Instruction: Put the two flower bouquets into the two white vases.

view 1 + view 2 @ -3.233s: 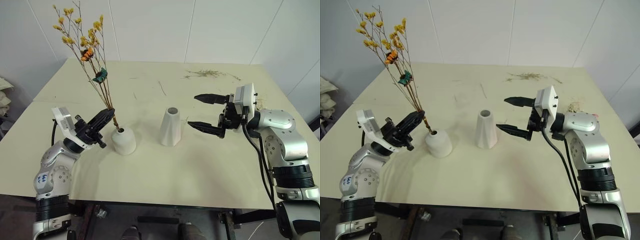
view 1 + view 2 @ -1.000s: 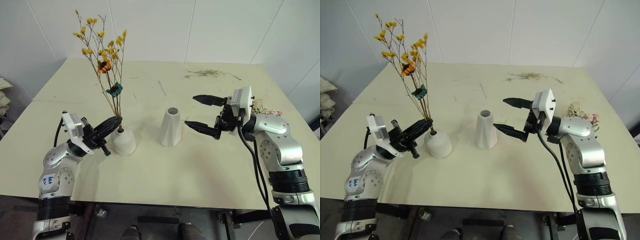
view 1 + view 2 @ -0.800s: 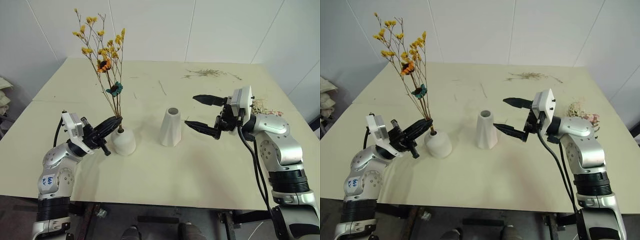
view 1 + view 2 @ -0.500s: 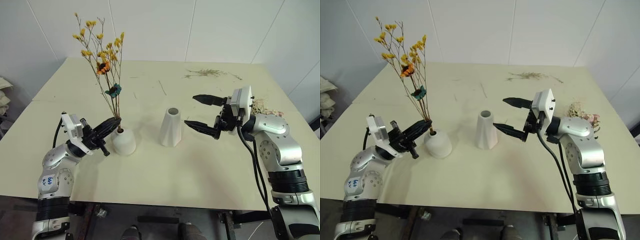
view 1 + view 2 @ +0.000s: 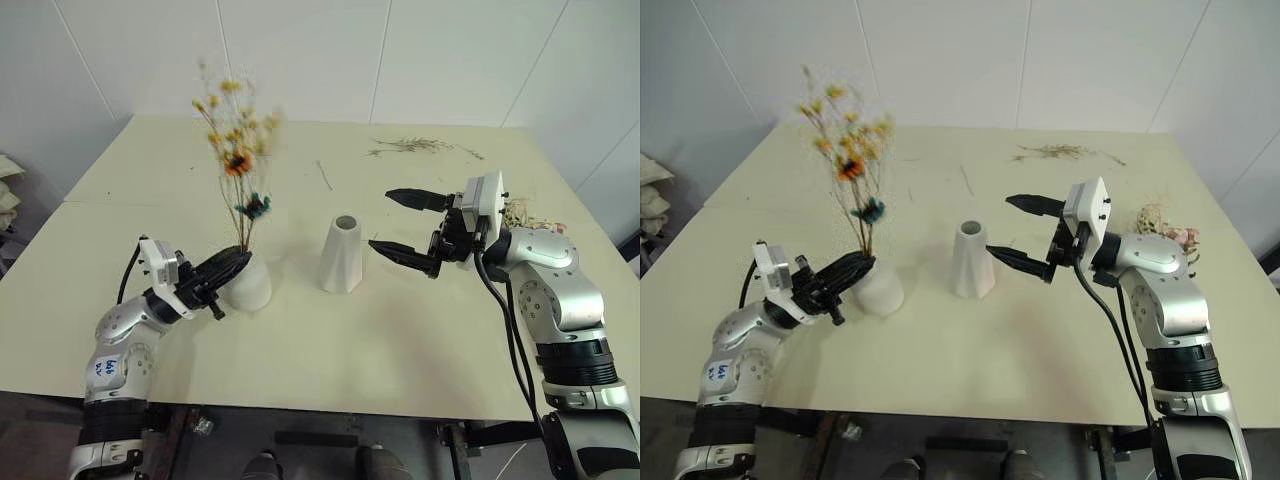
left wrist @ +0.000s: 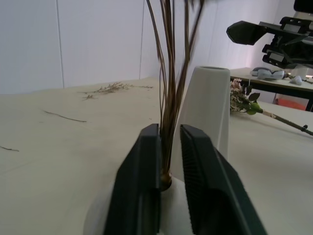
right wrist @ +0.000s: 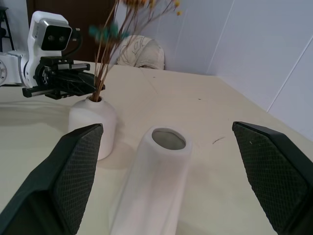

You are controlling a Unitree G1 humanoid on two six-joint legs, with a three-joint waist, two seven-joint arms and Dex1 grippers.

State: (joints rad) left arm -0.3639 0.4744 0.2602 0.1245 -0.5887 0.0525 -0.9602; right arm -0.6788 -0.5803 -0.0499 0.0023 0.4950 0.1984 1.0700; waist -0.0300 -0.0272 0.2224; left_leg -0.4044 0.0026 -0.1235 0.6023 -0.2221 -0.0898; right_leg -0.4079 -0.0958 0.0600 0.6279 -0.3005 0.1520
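Observation:
The yellow-orange bouquet (image 5: pixel 240 170) stands with its thin dark stems in the hole of the short squat vase (image 5: pixel 250 288); its blossoms are blurred. My left gripper (image 5: pixel 238 262) sits at that vase's mouth, its fingers (image 6: pixel 142 166) slightly apart, open around the stems (image 6: pixel 168 98). To the right stands the taller cone vase (image 5: pixel 342 255), with nothing in it. My right gripper (image 5: pixel 381 219) hovers wide open just right of the cone, holding nothing. The cream-pink bouquet (image 5: pixel 1165 225) lies on the table behind my right forearm.
Loose dry twigs (image 5: pixel 410 147) are scattered at the back right of the cream table (image 5: pixel 300 380). A single thin twig (image 5: pixel 324 176) lies behind the cone vase. White walls close the far side.
The left fingers have parted around the stems. The yellow bouquet has swung from leaning left to nearly upright. The right arm has not moved.

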